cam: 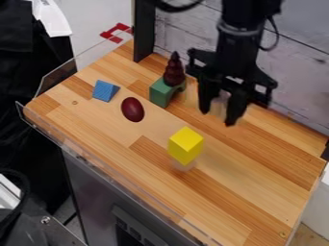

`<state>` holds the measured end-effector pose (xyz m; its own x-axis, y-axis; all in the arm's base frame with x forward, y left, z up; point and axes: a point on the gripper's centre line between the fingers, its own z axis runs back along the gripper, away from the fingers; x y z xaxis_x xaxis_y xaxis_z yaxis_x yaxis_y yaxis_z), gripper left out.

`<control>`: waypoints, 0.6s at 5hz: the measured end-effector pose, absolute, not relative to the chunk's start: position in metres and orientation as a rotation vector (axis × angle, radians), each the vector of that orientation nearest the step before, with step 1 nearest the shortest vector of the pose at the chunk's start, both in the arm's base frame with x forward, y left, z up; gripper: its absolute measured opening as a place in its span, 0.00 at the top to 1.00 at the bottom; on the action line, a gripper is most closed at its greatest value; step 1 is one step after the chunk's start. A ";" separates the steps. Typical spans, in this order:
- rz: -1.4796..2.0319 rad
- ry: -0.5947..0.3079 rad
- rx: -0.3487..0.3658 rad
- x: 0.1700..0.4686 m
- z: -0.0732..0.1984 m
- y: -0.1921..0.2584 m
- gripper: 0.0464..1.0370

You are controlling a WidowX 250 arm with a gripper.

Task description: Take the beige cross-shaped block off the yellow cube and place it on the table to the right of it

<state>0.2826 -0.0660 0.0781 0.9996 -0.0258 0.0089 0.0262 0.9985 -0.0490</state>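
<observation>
The black gripper [218,111] hangs over the back of the wooden table, its two fingers apart with a beige block held between them. To its left a green arch-shaped block [160,93] stands on the table, with a dark red ringed cone [173,72] upright on top of it. A dark red egg-shaped piece [132,109] lies in front of the green block. Farther left is a blue triangular block [104,91]. Toward the front, a yellow block [185,145] rests on top of a pale wooden piece [183,166].
The wooden table [257,202] has a clear plastic rim [116,167] along its front and left edges. A dark upright post [144,31] stands at the back left, near a red clamp-like piece [116,32]. A whitish plank wall [299,72] rises behind the table.
</observation>
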 end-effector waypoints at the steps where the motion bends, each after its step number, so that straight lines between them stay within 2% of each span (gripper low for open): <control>1: -0.031 0.007 -0.058 0.285 0.062 -0.075 0.58; 2: -0.032 0.009 -0.066 0.288 0.049 -0.084 0.58; 3: -0.032 0.052 -0.067 0.287 0.031 -0.088 0.58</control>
<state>0.2868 -0.0883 0.0313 0.9981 -0.0340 -0.0510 0.0305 0.9972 -0.0676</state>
